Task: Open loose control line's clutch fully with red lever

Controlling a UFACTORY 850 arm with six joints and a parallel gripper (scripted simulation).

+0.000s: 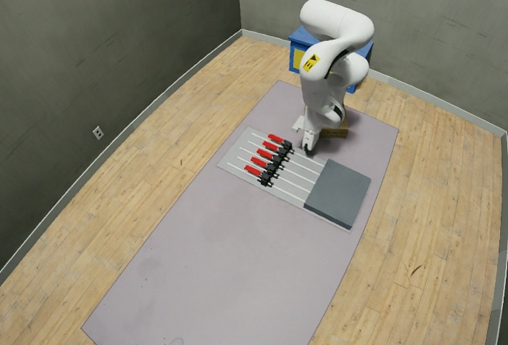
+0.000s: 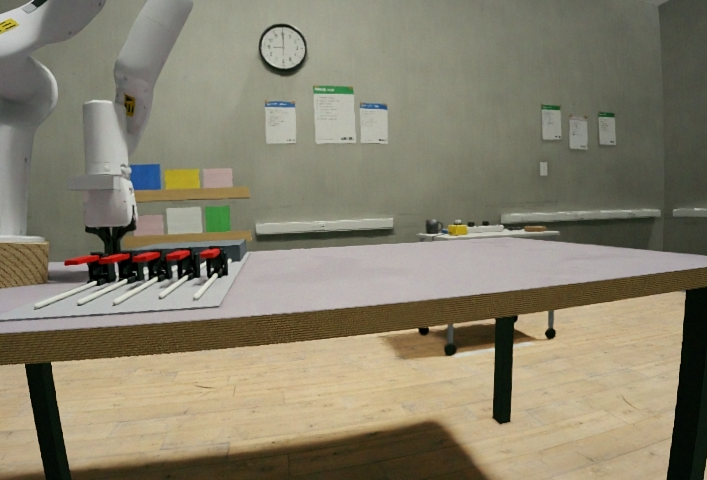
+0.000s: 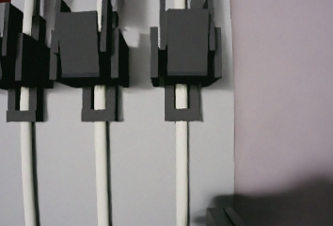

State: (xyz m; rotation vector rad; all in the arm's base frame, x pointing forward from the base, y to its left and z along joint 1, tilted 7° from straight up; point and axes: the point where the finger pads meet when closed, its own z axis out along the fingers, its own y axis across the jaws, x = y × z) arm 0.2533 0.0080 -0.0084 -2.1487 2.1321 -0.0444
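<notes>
Closed gripper (image 1: 307, 151) low beside the end control line (image 1: 307, 159); no clutch opened yet.

I judge the search barely begun: all five red levers (image 1: 264, 155) lie flat, lines running into the grey console (image 1: 338, 192), and my fingers are pressed together on nothing. Finding the slack line and throwing its lever remain. A yellow warning sticker (image 1: 310, 62) shows; its marking is unreadable.

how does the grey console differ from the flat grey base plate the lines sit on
The console is a dark grey raised block; the base plate is pale grey and thin. The console covers only one end, while the plate runs under all five white lines and clutches. Both are rectangular and lie on the table.
</notes>
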